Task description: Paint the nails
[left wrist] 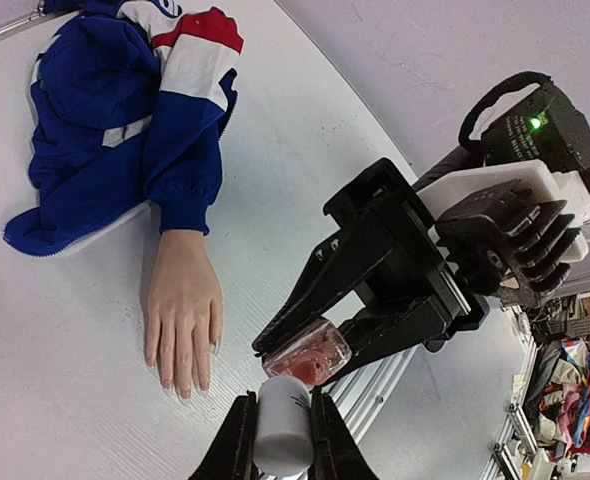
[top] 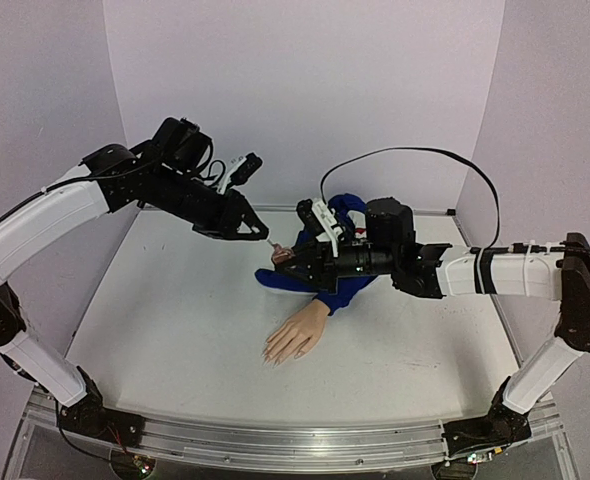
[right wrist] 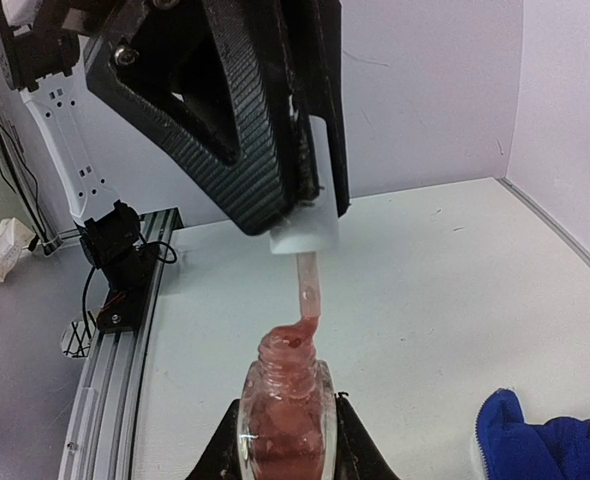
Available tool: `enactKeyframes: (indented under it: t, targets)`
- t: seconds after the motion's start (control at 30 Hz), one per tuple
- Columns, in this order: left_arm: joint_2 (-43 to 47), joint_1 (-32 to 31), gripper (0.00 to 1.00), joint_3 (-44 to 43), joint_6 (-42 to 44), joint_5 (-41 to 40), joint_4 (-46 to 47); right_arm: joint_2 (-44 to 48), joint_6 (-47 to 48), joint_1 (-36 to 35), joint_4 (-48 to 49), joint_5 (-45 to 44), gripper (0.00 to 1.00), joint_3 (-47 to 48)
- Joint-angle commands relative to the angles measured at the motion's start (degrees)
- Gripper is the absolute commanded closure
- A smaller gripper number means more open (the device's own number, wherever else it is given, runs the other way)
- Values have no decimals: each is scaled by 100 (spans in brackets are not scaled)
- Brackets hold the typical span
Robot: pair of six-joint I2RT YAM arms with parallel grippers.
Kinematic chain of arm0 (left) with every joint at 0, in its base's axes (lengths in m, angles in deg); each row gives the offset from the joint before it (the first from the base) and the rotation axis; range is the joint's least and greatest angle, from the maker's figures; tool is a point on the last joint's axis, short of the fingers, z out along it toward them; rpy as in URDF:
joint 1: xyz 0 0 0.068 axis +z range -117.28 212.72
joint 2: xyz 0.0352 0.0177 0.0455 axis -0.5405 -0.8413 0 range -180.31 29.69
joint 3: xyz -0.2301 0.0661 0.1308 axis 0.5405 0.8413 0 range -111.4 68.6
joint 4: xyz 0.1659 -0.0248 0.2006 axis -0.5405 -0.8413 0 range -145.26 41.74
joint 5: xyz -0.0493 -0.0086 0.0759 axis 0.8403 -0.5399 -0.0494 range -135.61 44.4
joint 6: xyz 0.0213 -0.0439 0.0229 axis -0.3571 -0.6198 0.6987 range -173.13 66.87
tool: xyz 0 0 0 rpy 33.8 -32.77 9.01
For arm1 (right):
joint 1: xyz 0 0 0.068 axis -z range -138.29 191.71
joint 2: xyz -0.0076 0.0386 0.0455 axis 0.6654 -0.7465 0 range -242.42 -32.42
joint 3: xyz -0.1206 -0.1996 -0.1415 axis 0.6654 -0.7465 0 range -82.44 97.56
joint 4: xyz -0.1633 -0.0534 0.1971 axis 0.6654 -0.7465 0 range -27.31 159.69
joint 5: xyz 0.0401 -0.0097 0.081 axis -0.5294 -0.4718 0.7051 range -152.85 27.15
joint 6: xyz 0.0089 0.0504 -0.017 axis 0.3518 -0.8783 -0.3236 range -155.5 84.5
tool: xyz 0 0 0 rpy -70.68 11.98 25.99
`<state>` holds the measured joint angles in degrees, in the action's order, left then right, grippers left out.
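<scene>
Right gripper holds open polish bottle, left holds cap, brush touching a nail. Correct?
No. The brush is at the neck of the polish bottle, not on the nails; right wrist view shows it. The left gripper does hold the cap, the right gripper the bottle.

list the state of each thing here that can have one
small glass bottle of pink polish, open, held aloft
white cap with brush, off the bottle, brush tip at its mouth, wet with polish
left gripper, shut on the cap
right gripper, shut on the bottle
beige mannequin hand, flat, palm down
nails, too small to tell if painted
blue jacket, crumpled, sleeve over the wrist
</scene>
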<state>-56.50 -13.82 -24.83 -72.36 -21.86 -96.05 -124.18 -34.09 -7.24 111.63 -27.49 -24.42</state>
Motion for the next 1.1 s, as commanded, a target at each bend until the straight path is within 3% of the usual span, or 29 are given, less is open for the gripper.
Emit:
enactKeyframes:
  t: [0.0,0.3,0.63,0.93,1.07]
  targets:
    - [247,23,100,-183,137,-123,-35,135,54,-60,363,110,100,131]
    - [319,23,100,-186,146,-195,-24,212,48,-53,425,-46,100,13]
    - [592,84,100,225,78,-348,-18,1183,171,26,540,-1273,100,-977]
    - [967,14,100,1783,-707,-620,776,2729,1093,209,-154,-2737,100,-1686]
    - [1085,-449,100,2639,-1217,-1537,1363,3266,1431,244,-425,-3180,100,-1854]
